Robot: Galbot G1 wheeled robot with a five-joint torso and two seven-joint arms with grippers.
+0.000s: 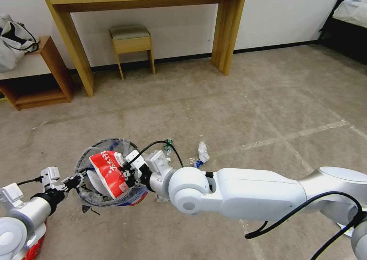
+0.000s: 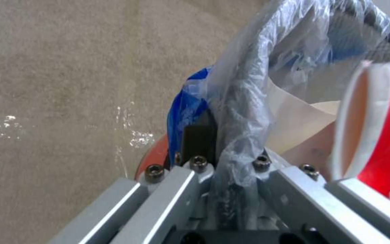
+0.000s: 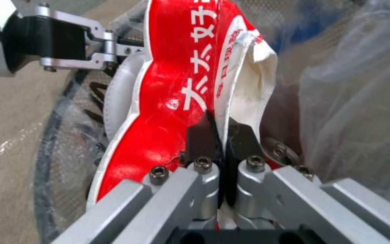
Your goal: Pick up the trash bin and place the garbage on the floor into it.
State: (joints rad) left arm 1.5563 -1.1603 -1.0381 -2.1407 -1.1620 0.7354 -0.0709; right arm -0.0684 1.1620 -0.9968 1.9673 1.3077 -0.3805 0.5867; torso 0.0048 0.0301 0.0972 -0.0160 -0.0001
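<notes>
Trash bin: the trash bin [image 1: 109,199], round with a dark rim and a crinkly plastic liner, hangs above the floor [image 1: 229,111]; everything below is placed relative to it.
Left gripper: the left gripper [image 1: 74,181] sits at the bin's rim on the robot's left, its fingers [image 2: 198,137] clamped on the rim and liner.
Right gripper: the right gripper [image 1: 128,171] reaches over the bin's mouth from the opposite side, its fingertips [image 3: 201,135] pinched tight on a red wrapper [image 1: 111,170].
Red wrapper: a flattened red and white packet with white lettering, over the bin's opening, partly inside.
Remaining garbage: beyond the bin, on the carpet, a small green-labelled bottle [image 1: 168,145] and a crumpled white paper [image 1: 203,151].
Step in hand: dropping the wrapper into the bin, by my judgement.
Next move calls for: parting the right fingers while the wrapper is over the opening, the bin held level.
</notes>
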